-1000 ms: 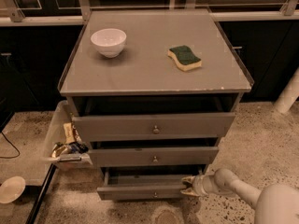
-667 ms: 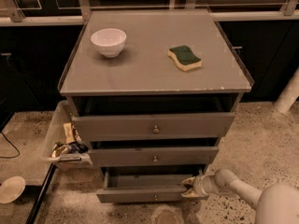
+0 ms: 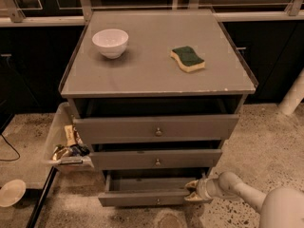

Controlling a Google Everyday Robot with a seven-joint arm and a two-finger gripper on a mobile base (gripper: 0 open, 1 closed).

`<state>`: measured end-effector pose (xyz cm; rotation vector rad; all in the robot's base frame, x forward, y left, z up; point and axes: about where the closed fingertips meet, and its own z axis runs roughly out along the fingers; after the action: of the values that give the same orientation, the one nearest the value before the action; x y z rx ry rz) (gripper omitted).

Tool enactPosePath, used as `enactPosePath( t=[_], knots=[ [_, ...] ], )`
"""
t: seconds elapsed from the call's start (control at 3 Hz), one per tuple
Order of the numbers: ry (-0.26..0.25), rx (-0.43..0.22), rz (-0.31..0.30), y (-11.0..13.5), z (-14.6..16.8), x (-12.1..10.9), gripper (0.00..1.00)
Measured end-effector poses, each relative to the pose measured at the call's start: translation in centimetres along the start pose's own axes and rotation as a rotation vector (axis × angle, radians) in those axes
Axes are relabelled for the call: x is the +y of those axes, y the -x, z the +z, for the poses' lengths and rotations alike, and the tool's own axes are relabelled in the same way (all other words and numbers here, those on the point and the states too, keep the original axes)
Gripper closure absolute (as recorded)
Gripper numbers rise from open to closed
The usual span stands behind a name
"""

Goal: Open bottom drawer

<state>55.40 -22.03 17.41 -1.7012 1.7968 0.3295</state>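
The bottom drawer (image 3: 142, 198) sits lowest in the grey cabinet, at the near edge of the scene just above the speckled floor (image 3: 266, 141). It stands partly pulled out toward the near side, with a strip of its dark inside showing behind the front. Its small round knob (image 3: 157, 201) is at the middle of the front.

The gripper (image 3: 192, 192) is at the right end of that drawer's front, touching or just beside its upper corner. Whether it is closed on the front or only against it cannot be told. The pale arm (image 3: 237, 189) runs off from it to the near right.

Above are the middle drawer (image 3: 190, 158) and the top drawer (image 3: 199, 126), each out a little. On the cabinet's surface (image 3: 152, 80) a white bowl (image 3: 110, 42) stands at the far left and a green and yellow sponge (image 3: 187, 59) lies to the right, well apart from it. A clear bin (image 3: 57, 127) holding small items hangs beside the cabinet's left side
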Motion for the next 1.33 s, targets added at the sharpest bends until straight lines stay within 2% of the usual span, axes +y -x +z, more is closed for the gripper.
enactPosePath(
  t=[0.33,0.67,1.33],
  knots=[
    [0.007,-0.004,0.006,0.0,0.4,0.1,0.43],
    [0.026,-0.025,0.032,-1.1,0.6,1.8,0.43],
    [0.013,-0.040,0.029,-1.1,-0.6,3.0,0.89]
  ],
)
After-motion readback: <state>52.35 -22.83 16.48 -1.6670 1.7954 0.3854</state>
